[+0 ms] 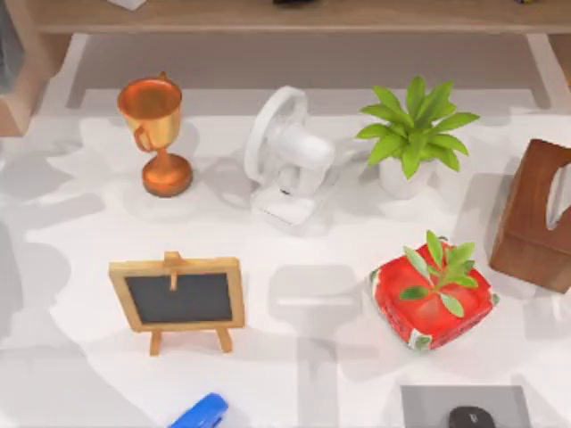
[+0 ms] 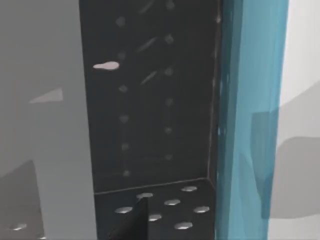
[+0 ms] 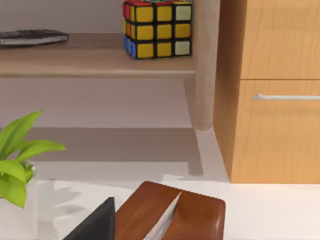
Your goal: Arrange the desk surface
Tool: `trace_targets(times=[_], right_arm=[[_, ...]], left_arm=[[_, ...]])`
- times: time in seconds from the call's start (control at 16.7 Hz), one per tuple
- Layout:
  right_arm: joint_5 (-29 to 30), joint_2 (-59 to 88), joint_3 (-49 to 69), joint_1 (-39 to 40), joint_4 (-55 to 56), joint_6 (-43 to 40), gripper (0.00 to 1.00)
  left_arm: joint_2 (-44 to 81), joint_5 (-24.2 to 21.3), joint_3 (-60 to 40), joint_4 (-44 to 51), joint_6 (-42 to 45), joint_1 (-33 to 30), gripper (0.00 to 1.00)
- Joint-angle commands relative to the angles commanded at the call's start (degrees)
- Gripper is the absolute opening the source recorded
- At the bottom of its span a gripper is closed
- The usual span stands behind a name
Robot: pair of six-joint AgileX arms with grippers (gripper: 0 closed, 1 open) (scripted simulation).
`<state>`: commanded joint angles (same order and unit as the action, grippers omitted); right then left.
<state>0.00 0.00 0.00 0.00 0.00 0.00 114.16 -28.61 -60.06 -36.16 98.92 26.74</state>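
The white desk surface (image 1: 312,241) carries a copper trophy (image 1: 153,134), a white fan (image 1: 285,156), a potted plant (image 1: 412,134), a small chalkboard easel (image 1: 178,299), a red leafy box (image 1: 433,299) and a brown tissue box (image 1: 540,214). In the right wrist view a dark part of my right gripper (image 3: 95,225) sits close to the tissue box (image 3: 170,215), near the plant leaves (image 3: 20,155). In the left wrist view a dark part of my left gripper (image 2: 135,222) faces a dark perforated panel (image 2: 150,100).
A blue object (image 1: 201,413) and a grey pad (image 1: 437,401) with a black mouse (image 1: 470,417) lie at the front edge. A wooden shelf (image 1: 294,16) runs along the back, holding a colour cube (image 3: 157,27). A wooden drawer cabinet (image 3: 275,90) stands at the right. A teal panel (image 2: 250,115) borders the perforated one.
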Motion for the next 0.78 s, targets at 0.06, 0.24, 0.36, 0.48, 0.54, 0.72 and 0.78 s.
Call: trace_targets(times=[0.06,0.24,0.36,0.48,0.54,0.72,0.78], right_arm=[[0.00,0.00,0.00,0.00,0.00,0.00,1.00],[0.00,0.00,0.00,0.00,0.00,0.00,1.00],[0.00,0.00,0.00,0.00,0.00,0.00,1.00],[0.00,0.00,0.00,0.00,0.00,0.00,1.00],[0.00,0.00,0.00,0.00,0.00,0.00,1.00],[0.00,0.00,0.00,0.00,0.00,0.00,1.00],[0.00,0.00,0.00,0.00,0.00,0.00,1.00]], left_arm=[[0.00,0.00,0.00,0.00,0.00,0.00,1.00],[0.00,0.00,0.00,0.00,0.00,0.00,1.00],[0.00,0.00,0.00,0.00,0.00,0.00,1.00],[-0.05,0.00,0.04,0.00,0.00,0.15,1.00],[-0.23,-0.07,0.18,-0.07,0.00,0.22,1.00],[-3.00,-1.06,3.21,-0.86,0.10,1.41,1.00],[-4.20,-1.52,4.63,-1.25,0.26,1.97,1.00]])
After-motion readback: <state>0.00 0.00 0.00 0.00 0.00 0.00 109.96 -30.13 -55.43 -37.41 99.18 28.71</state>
